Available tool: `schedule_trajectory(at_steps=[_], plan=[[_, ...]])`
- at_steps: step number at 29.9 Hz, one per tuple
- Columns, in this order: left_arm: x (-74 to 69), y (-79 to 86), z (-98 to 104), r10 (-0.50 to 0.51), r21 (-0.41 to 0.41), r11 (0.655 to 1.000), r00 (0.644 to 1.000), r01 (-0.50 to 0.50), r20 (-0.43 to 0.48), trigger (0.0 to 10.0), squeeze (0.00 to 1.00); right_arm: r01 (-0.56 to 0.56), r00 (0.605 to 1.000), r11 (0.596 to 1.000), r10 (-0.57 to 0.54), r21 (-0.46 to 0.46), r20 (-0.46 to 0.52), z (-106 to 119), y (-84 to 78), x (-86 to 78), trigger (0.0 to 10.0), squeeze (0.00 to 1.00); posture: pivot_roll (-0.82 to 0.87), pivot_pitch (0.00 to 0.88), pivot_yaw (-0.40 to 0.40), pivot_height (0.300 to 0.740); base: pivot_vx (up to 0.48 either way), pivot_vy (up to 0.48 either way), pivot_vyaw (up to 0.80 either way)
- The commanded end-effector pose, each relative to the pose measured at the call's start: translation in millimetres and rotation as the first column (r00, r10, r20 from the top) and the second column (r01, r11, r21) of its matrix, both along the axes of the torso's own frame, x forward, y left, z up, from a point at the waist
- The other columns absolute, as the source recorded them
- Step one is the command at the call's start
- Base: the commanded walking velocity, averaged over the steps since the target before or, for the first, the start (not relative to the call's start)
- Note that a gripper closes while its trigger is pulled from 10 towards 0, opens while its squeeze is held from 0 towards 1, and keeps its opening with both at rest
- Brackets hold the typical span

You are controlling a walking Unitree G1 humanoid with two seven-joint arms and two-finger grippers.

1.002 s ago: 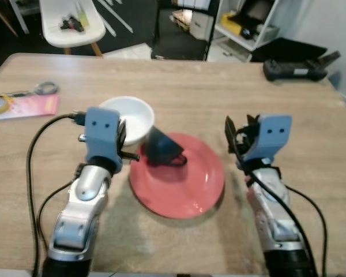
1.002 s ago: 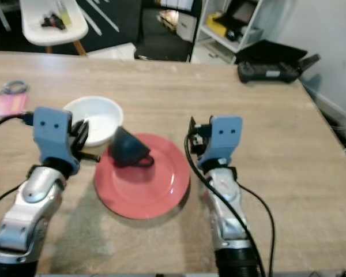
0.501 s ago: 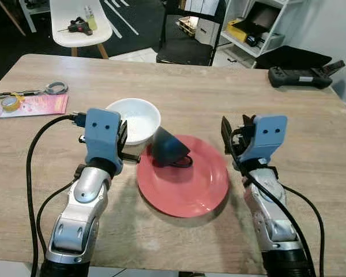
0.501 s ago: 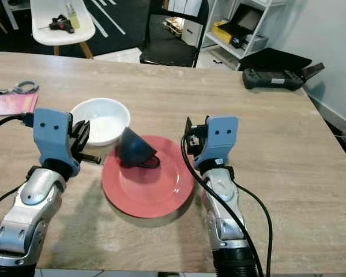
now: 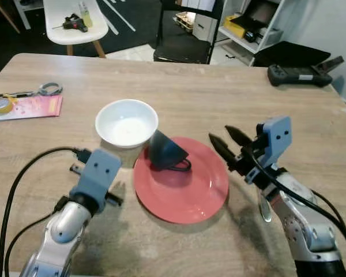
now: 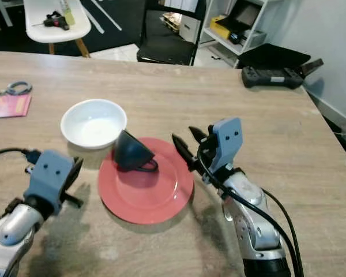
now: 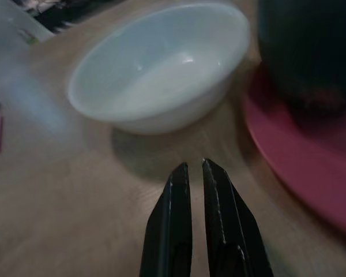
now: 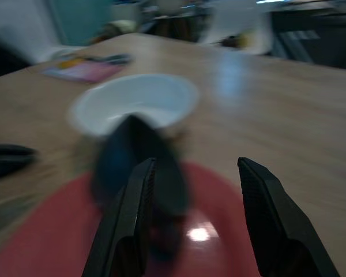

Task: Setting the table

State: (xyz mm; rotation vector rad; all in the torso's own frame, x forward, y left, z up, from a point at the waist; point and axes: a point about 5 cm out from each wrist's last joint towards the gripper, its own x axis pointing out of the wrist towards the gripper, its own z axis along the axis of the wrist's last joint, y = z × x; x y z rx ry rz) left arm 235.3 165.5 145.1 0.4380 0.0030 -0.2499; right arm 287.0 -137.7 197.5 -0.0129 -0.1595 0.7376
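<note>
A red plate lies near the table's front middle. A dark blue cup rests tipped on its side at the plate's far left rim. A white bowl stands empty just behind and to the left, touching or nearly touching the cup. My right gripper hovers open over the plate's right edge, its fingers pointing at the cup. My left gripper is shut and empty, low over the wood in front of the bowl.
The wooden table carries a pink sheet, scissors and a tape roll at the far left, and a black controller at the back right. A white chair and shelves stand beyond.
My left arm has drawn back toward the near edge, away from the bowl. My right gripper has tipped over and swung left toward the cup. Cup, plate and bowl stay put.
</note>
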Motion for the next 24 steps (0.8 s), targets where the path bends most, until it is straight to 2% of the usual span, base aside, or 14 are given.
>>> schedule_trajectory(at_steps=[1, 5, 7, 8, 9, 10, 11, 19, 20, 21, 23, 24], plan=[[-5.8, -5.5, -3.9, -0.032, 0.019, 0.999, 0.999, 0.032, -0.004, 10.0, 0.0, -0.038, 0.999, 0.999, 0.038, -0.007, -0.022, -4.5, 7.6, -0.4, 10.0, 0.0, 0.07, 0.154, 0.017, 0.74, 0.0, 0.0, 0.0], [-11.8, -8.6, -11.2, -0.048, 0.051, 0.997, 0.999, 0.049, -0.02, 10.0, 0.0, -0.097, 0.993, 0.995, 0.098, 0.018, -0.062, -9.9, 26.9, 2.8, 10.0, 0.0, 0.08, 0.155, 0.012, 0.74, 0.0, 0.0, 0.0], [-11.9, -9.0, -11.0, -0.046, 0.052, 0.998, 0.999, 0.046, -0.013, 10.0, 0.0, -0.148, 0.986, 0.989, 0.148, 0.012, -0.081, -16.0, 44.4, 2.0, 10.0, 0.0, 0.08, 0.156, 0.01, 0.74, 0.0, 0.0, 0.0], [-11.9, -9.0, -11.0, -0.046, 0.052, 0.998, 0.999, 0.046, -0.013, 10.0, 0.0, -0.148, 0.986, 0.989, 0.148, 0.012, -0.081, -16.0, 44.4, 2.0, 10.0, 0.0, 0.08, 0.156, 0.01, 0.74, 0.0, 0.0, 0.0], [-11.0, -9.7, -9.7, -0.043, 0.052, 0.998, 0.999, 0.043, -0.004, 10.0, 0.0, -0.178, 0.98, 0.984, 0.177, 0.001, -0.094, -20.5, 58.6, 2.1, 10.0, 0.0, 0.08, 0.156, 0.006, 0.74, 0.0, 0.0, 0.0], [-11.0, -9.7, -9.7, -0.043, 0.052, 0.998, 0.999, 0.043, -0.004, 10.0, 0.0, -0.178, 0.98, 0.984, 0.177, 0.001, -0.094, -20.5, 58.6, 2.1, 10.0, 0.0, 0.08, 0.156, 0.006, 0.74, 0.0, 0.0, 0.0], [-10.1, -10.1, -7.5, -0.042, 0.051, 0.998, 0.999, 0.041, 0.01, 10.0, 0.0, -0.212, 0.972, 0.977, 0.21, -0.008, -0.108, -22.7, 67.9, 1.2, 10.0, 0.0, 0.09, 0.156, 0.002, 0.74, 0.0, 0.0, 0.0], [-8.1, -11.1, -4.6, -0.037, 0.045, 0.998, 0.999, 0.036, 0.032, 10.0, 0.0, -0.222, 0.968, 0.974, 0.215, -0.045, -0.126, -27.4, 73.0, 5.8, 10.0, 0.0, 0.09, 0.155, -0.002, 0.74, 0.0, 0.0, 0.0], [-7.9, -11.3, -4.6, -0.037, 0.044, 0.998, 0.999, 0.036, 0.032, 10.0, 0.0, -0.213, 0.971, 0.976, 0.206, -0.048, -0.122, -27.0, 72.3, 6.7, 9.6, 0.0, 0.09, 0.155, -0.002, 0.74, 0.0, 0.0, 0.0], [-7.7, -11.7, -4.6, -0.038, 0.044, 0.998, 0.999, 0.036, 0.033, 10.0, 0.0, -0.196, 0.976, 0.979, 0.189, -0.051, -0.112, -26.0, 71.1, 8.2, 4.7, 0.0, 0.09, 0.155, -0.002, 0.74, 0.0, 0.0, 0.0], [-7.0, -12.4, -4.5, -0.037, 0.041, 0.999, 0.999, 0.035, 0.035, 10.0, 0.0, -0.162, 0.983, 0.985, 0.156, -0.053, -0.092, -23.7, 67.9, 10.5, 0.0, 0.0, 0.09, 0.155, -0.002, 0.74, 0.0, 0.0, 0.0], [-6.6, -12.7, -4.4, -0.036, 0.041, 0.999, 0.999, 0.035, 0.035, 10.0, 0.0, -0.154, 0.985, 0.987, 0.149, -0.055, -0.083, -22.8, 66.9, 10.8, 0.0, 0.0, 0.09, 0.155, -0.002, 0.74, 0.0, 0.0, 0.0]])
